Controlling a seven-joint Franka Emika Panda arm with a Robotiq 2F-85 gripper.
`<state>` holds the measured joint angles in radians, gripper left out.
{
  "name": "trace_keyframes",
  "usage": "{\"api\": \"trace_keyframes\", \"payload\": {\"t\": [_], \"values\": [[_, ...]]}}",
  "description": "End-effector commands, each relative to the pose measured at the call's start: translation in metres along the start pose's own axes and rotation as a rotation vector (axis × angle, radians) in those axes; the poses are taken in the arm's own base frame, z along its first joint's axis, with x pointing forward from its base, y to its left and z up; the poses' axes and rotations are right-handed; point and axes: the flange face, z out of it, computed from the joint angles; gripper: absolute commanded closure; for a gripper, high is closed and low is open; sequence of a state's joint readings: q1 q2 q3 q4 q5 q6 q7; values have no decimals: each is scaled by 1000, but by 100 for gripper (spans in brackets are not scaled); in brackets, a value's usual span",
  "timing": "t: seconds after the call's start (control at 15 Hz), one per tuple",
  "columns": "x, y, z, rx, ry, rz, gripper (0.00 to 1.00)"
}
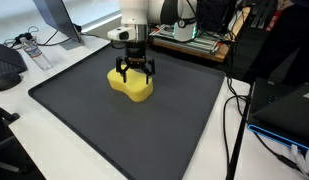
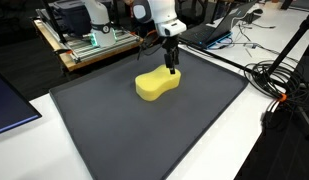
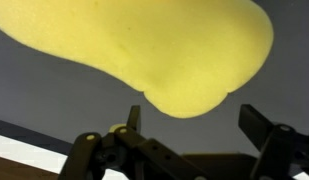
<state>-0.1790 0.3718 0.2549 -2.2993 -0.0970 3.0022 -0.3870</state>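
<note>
Pincer (image 1: 131, 70) noted upper centre of frame, jaws spread wide, nothing held. Black mat (image 1: 114, 130) spread beneath. Yellow sponge (image 1: 132, 88) found directly under the pincer, long axis running across the frame. In the wrist view, its rounded lobe is framed between the fingers (image 3: 134, 120), unclamped.

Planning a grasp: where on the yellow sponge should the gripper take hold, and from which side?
Probably its narrow waist, from straight above: the yellow sponge lies flat on the dark mat, wider at both ends, under the open gripper.
</note>
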Motion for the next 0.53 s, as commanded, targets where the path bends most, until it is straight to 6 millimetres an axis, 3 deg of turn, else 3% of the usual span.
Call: {"api": "trace_keyframes", "payload": {"t": [0.0,0.27,0.47], "values": [[3,-8,-28,-17,-27,33,0],[21,-23,-58,-45,-112,37,0],[40,-49,-76,-59,-221,24,0]]}}
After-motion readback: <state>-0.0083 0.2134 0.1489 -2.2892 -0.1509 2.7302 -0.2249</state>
